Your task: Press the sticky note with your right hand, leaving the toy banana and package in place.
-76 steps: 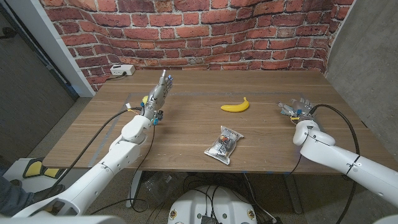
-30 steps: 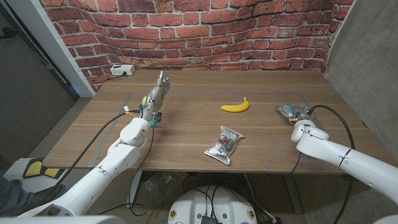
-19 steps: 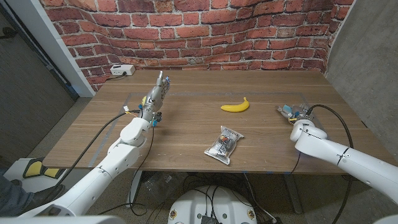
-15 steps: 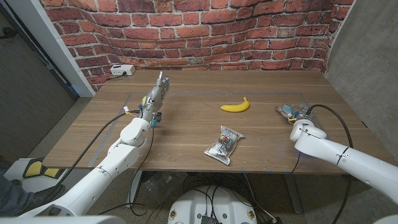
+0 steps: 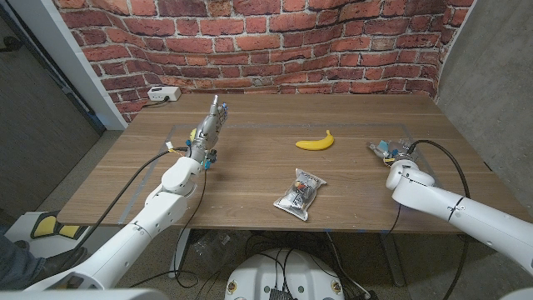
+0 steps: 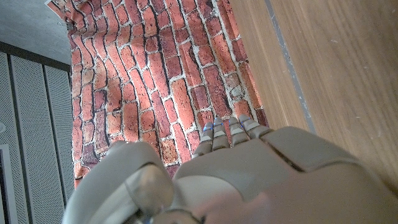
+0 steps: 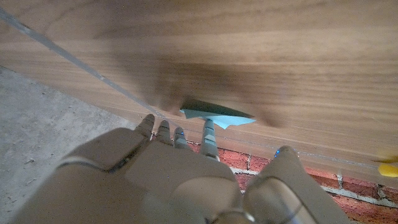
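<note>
The teal sticky note (image 7: 217, 114) lies on the wooden table (image 5: 250, 179) just past my right hand's fingertips (image 7: 208, 129), one of which reaches its edge. My right hand (image 5: 396, 152) hovers low at the table's right side, fingers stretched out and holding nothing, with the sticky note (image 5: 381, 146) peeking out at its left. The yellow toy banana (image 5: 316, 142) lies mid-table to the left of it. Nearer the front edge lies the clear package (image 5: 301, 193). My left hand (image 5: 206, 132) stands at the left with straight fingers, empty.
A white box (image 5: 163, 94) with a cable sits at the far left corner by the brick wall (image 5: 275, 42). Thin tape lines (image 7: 74, 59) cross the tabletop. The table's right edge runs close beside my right hand.
My right hand and forearm have crept slightly to the left over the sticky note. The left arm, banana and package have not moved.
</note>
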Controlling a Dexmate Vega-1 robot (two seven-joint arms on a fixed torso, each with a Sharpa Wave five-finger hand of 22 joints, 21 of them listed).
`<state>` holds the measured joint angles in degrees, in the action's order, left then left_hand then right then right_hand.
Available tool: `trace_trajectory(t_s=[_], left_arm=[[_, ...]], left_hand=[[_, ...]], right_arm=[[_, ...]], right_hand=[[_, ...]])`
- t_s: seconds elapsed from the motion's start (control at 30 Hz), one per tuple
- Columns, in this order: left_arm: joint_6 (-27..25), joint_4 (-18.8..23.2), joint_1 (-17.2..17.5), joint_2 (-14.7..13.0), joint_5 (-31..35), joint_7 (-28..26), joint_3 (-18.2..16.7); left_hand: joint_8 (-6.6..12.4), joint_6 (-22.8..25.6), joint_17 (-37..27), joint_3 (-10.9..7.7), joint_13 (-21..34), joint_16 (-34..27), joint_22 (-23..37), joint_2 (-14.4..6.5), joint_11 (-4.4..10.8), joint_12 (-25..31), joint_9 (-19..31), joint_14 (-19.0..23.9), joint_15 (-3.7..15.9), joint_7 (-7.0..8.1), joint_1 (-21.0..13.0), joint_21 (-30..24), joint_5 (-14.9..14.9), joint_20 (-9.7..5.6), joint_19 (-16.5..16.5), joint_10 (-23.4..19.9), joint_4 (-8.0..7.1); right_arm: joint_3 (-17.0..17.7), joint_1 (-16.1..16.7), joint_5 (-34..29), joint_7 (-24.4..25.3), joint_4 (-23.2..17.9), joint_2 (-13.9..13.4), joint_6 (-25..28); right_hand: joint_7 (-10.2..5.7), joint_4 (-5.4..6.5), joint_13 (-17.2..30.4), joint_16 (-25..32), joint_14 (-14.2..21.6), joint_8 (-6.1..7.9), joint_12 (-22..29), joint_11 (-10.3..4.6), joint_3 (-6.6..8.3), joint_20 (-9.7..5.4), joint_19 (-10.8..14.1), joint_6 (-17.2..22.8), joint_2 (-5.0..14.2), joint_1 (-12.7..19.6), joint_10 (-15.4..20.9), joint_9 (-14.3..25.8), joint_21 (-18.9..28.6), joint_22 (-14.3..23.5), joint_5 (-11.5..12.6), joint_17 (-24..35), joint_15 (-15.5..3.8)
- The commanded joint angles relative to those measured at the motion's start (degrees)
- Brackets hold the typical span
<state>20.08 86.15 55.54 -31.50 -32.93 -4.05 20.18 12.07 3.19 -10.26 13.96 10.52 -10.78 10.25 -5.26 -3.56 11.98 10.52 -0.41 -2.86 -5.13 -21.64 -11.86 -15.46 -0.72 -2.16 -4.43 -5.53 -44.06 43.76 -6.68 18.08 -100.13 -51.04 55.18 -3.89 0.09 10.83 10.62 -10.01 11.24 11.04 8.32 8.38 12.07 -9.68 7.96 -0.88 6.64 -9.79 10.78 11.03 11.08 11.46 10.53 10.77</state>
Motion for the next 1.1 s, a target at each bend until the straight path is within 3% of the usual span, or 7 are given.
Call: trace_trajectory(t_s=[0.03, 1.1], left_arm=[[-0.57, 0.38, 0.33, -0.24, -0.05, -0.35, -0.03], [-1.18, -0.63, -0.47, -0.21, -0.5, 0.22, 0.01]], left_hand=[[-0.09, 0.48, -0.27, 0.44, 0.3, -0.17, 0.24, -0.3, 0.08, 0.23, 0.12, 0.41, -0.14, -0.09, -0.18, -0.09, 0.07, 0.09, 0.06, -0.22, -0.13], [-0.21, 0.74, -0.27, 0.59, 0.3, -0.1, 0.25, -0.48, 0.14, 0.1, 0.13, 0.42, -0.06, 0.0, -0.35, -0.02, 0.31, 0.41, -0.12, -0.25, -0.15]], right_arm=[[-1.22, -1.32, -0.38, -1.25, 1.41, 0.84, -0.87], [-3.66, -3.46, -3.54, -1.93, 2.96, 2.71, -1.2]], right_hand=[[-0.04, -0.06, 0.13, 0.23, -4.62, 0.33, 0.41, -0.16, -0.03, 0.13, -5.09, 0.56, 0.01, -0.32, -1.32, 0.31, 0.37, 0.13, 0.27, 0.33, -0.25], [-0.45, -0.25, 0.19, 0.42, -4.11, 0.49, 0.9, -0.41, 0.18, -0.1, -4.91, 1.06, 0.65, -0.14, -0.79, 0.32, 0.7, 0.17, 0.26, 0.31, -0.37]])
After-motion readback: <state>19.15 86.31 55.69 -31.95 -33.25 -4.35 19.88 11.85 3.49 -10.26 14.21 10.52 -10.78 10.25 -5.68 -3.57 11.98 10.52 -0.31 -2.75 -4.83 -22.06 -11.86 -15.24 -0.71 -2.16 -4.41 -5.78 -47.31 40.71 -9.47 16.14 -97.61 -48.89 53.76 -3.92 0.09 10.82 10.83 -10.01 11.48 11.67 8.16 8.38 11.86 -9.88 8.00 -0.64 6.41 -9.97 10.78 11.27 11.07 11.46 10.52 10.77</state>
